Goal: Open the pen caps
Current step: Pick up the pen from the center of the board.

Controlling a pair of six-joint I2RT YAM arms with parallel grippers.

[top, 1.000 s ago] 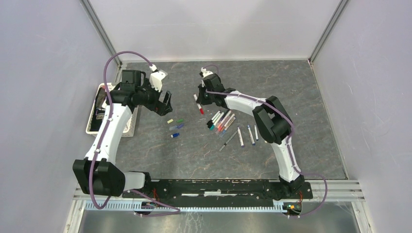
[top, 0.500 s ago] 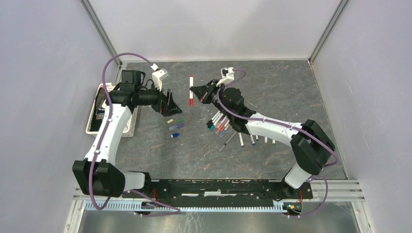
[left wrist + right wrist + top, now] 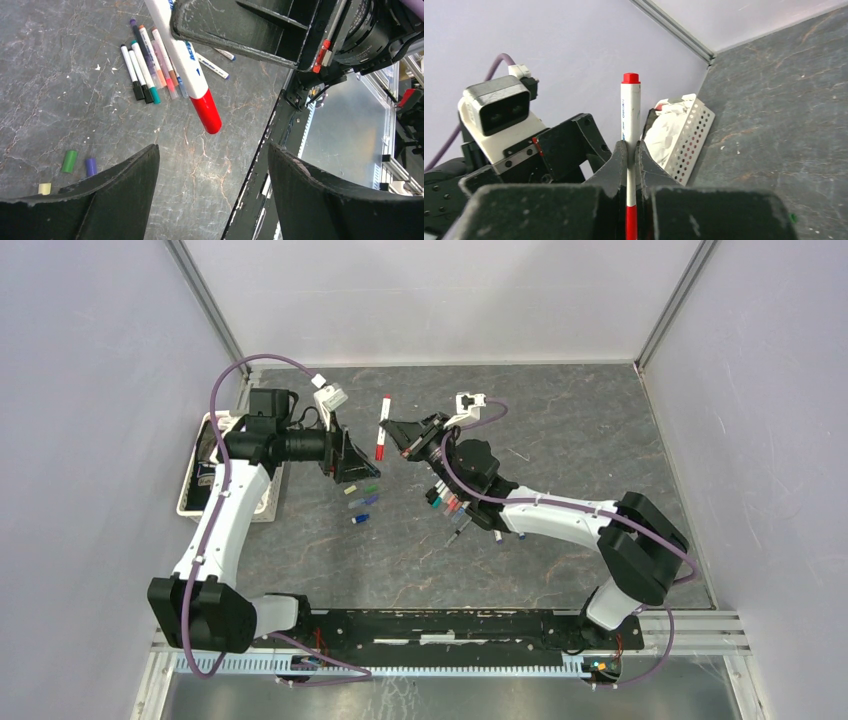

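Top view: right gripper point(image 3: 398, 432) clamped on the barrel of a red-capped pen point(image 3: 382, 425), lifted off the table at far centre. Left gripper point(image 3: 350, 455) just left of it, jaws spread, holding nothing. Loose pen caps point(image 3: 362, 502) on the table near the left gripper; other pens point(image 3: 447, 502) clustered under the right arm.

Left wrist: red cap point(image 3: 206, 111) ahead of the spread fingers point(image 3: 125, 180) (no contact); green cap point(image 3: 69, 161) lying lower left.

Right wrist: fingers point(image 3: 616, 162) pinching the white barrel, perforated basket point(image 3: 689, 135) behind.
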